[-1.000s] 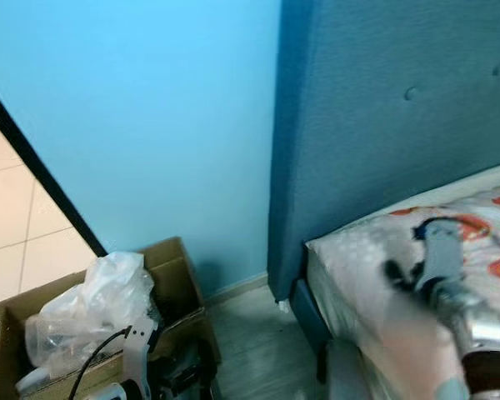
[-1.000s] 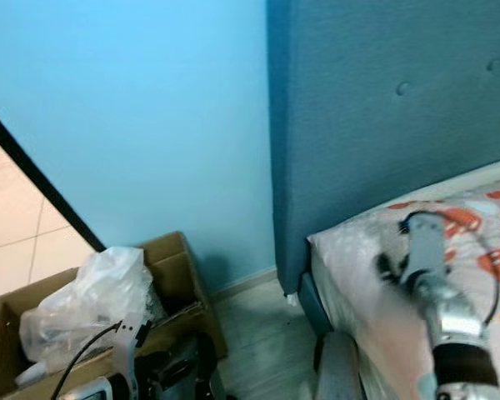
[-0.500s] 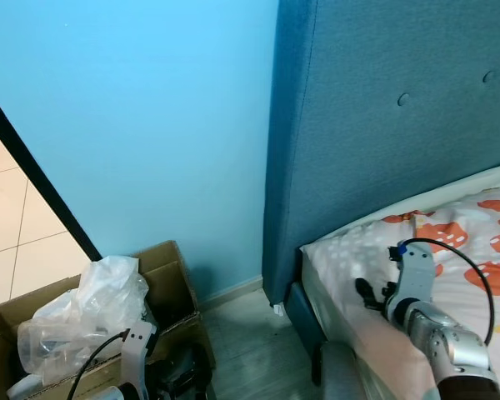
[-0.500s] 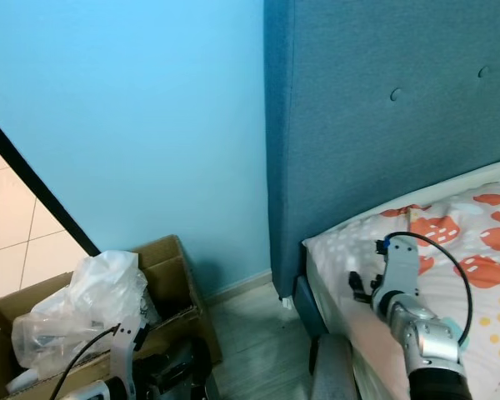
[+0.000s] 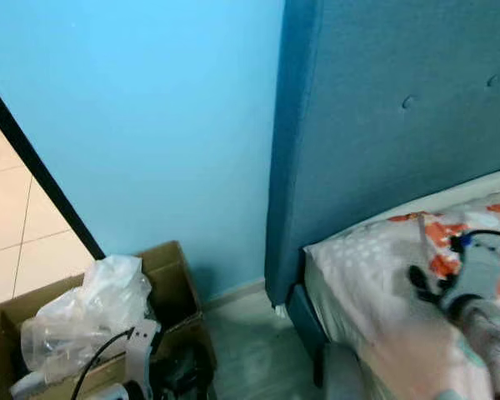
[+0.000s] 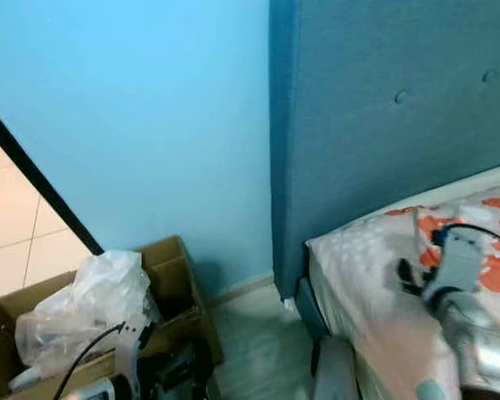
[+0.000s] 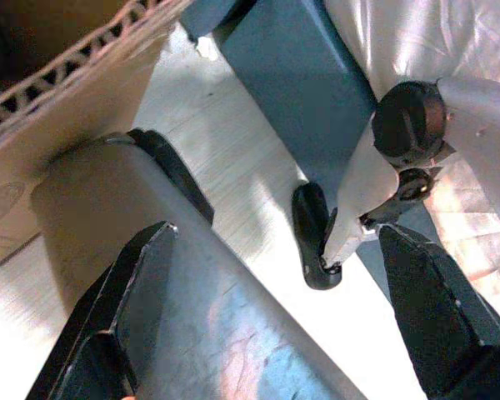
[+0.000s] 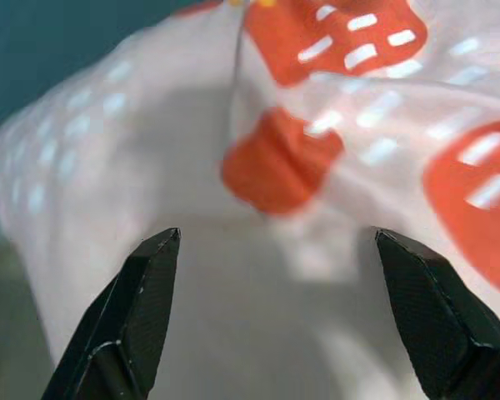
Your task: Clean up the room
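Right gripper (image 8: 271, 317) over the bed's near corner, fingers spread wide, nothing between them. Below it the bedsheet (image 8: 333, 125), white with orange patches, rumpled against the blue headboard (image 5: 400, 125). Head views blurred here; whether the tips touch the cloth I cannot tell. Left gripper (image 7: 292, 317) hangs low by the floor, fingers apart, empty, next to the cardboard box (image 5: 171, 267) holding a clear plastic bag (image 5: 83, 312). Step looks like reaching for the bedding. Next move likely needs lowering onto a fold and pinching it.

Corrugated cardboard box (image 5: 171, 271), crinkled plastic (image 5: 92, 308)
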Motion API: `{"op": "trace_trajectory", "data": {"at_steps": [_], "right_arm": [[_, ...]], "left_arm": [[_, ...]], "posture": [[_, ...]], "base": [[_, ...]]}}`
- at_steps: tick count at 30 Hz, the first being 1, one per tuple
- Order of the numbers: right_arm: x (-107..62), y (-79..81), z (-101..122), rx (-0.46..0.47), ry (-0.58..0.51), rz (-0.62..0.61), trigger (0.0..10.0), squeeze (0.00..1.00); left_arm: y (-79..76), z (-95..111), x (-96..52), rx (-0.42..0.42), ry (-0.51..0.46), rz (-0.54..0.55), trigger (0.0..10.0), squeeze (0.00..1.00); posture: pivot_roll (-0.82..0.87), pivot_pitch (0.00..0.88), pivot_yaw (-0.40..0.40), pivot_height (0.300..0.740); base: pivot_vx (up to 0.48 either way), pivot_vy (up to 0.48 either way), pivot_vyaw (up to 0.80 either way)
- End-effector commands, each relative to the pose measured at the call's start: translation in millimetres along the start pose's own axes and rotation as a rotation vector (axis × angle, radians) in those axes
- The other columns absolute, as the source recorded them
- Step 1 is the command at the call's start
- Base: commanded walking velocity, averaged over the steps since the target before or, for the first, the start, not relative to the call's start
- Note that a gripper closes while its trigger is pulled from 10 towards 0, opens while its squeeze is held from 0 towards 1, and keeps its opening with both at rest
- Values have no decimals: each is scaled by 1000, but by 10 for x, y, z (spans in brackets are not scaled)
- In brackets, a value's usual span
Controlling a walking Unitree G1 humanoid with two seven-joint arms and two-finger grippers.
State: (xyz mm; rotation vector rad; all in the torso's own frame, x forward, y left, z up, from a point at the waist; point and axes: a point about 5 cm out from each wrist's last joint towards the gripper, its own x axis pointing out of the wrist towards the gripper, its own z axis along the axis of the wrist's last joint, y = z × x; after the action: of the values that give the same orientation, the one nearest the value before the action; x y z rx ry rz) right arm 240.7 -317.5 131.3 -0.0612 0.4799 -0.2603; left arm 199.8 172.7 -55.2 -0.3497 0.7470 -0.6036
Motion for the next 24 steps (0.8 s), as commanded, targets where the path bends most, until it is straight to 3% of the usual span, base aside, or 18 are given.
{"op": "trace_trajectory", "data": {"at_steps": [1, 5, 7, 10, 12, 15, 16, 20, 23, 24], "right_arm": [[-54, 78, -10, -26, 29, 57, 10000, 0], [-490, 199, -50, -163, 124, 322, 10000, 0], [-490, 199, -50, -163, 124, 322, 10000, 0], [-682, 205, -182, -209, 210, 367, 10000, 0], [-766, 129, -284, -221, 260, 303, 10000, 0], [-745, 99, -301, -219, 244, 254, 10000, 0], [-716, 88, -326, -169, 231, 209, 10000, 0], [-618, 54, -470, -121, 236, 79, 10000, 0], [-562, 23, -523, -127, 206, -1, 10000, 0], [-494, 41, -493, -82, 110, -41, 10000, 0]], "left_arm": [[-98, -286, 8, -55, 98, -21, 10000, 0], [-120, -305, 25, -60, 104, -25, 10000, 0], [-120, -305, 25, -60, 104, -25, 10000, 0], [-145, -282, 63, -61, 100, -32, 10000, 0], [-166, -254, 97, -60, 96, -39, 10000, 0], [-171, -249, 104, -59, 96, -41, 10000, 0], [-175, -247, 110, -57, 99, -44, 10000, 0], [-182, -238, 122, -54, 101, -47, 10000, 0], [-179, -232, 122, -54, 99, -45, 10000, 0], [-172, -227, 118, -55, 97, -43, 10000, 0]], "posture": [[15, 146, 24, 561], [-8, 142, 21, 561], [-8, 142, 21, 561], [-35, 136, 16, 561], [-46, 135, 21, 561], [-51, 134, 23, 561], [-52, 134, 26, 561], [-47, 130, 27, 561], [-45, 129, 27, 561], [-42, 128, 26, 561]], "base": [[0, 0, 0], [0, 0, 0], [0, 0, 0], [0, 0, 0], [0, 0, 0], [0, 0, 0], [0, 0, 0], [0, 0, 0], [0, 0, 0], [0, 0, 0]]}}
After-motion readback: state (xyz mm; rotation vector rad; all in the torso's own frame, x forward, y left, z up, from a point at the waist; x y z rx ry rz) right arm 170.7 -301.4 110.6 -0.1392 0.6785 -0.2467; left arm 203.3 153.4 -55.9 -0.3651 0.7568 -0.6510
